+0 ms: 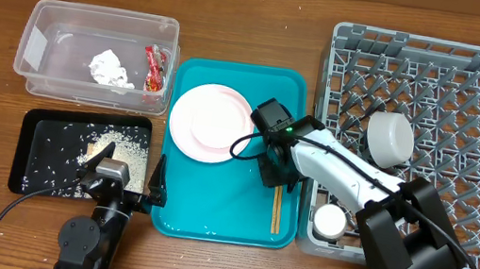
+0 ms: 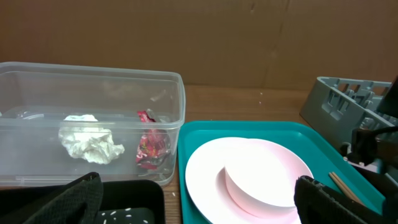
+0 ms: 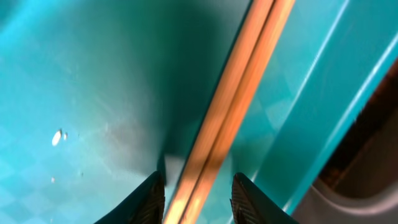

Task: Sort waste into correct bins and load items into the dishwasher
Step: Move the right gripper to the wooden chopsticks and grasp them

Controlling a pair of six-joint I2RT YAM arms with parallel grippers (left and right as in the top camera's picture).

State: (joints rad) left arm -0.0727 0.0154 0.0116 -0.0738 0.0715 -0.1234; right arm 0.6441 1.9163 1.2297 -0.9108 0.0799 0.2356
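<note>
**Chopsticks straddled on the teal tray, not yet clamped**

We judged the pair light, stiff, thin and apt to roll or split apart, so a pinch near mid-length across both sticks seemed best. They lay at the tray's near right, beside the dish rack. Only the right wrist view showed the right fingers apart, one on each side, with a sliver of tray between; overhead, the arm hid this. The left fingers stood wide apart, empty.
</note>
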